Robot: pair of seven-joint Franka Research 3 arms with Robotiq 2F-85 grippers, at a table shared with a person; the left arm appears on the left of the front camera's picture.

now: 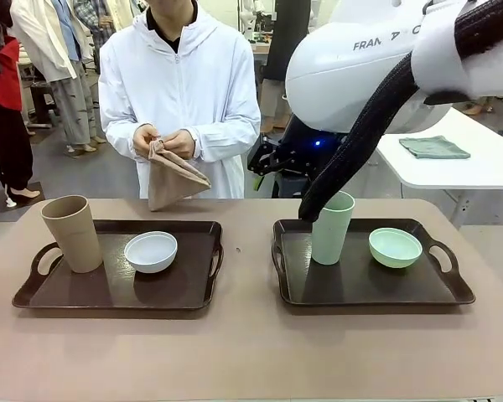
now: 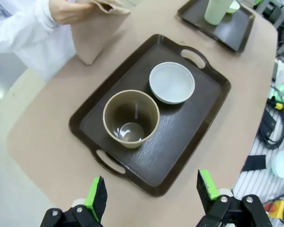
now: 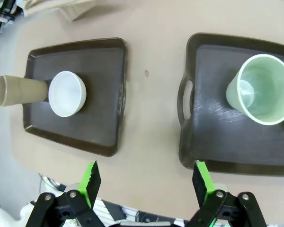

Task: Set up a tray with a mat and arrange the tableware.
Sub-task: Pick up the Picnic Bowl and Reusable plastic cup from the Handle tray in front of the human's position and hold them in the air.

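Note:
Two dark brown trays sit side by side on the tan table. On the left tray stand a tan cup and a white bowl. The right tray carries a pale green cup and a pale green bowl. At the far edge a person holds a folded tan mat in both hands. My left gripper hovers open high beyond the left tray's near left corner. Also open and high, my right gripper hangs over the table's middle between the two trays.
My right arm, with its black cable sleeve, fills the upper right and hangs in front of the green cup. A white side table with a grey-green cloth stands behind. Bare tabletop lies between the trays and along the near edge.

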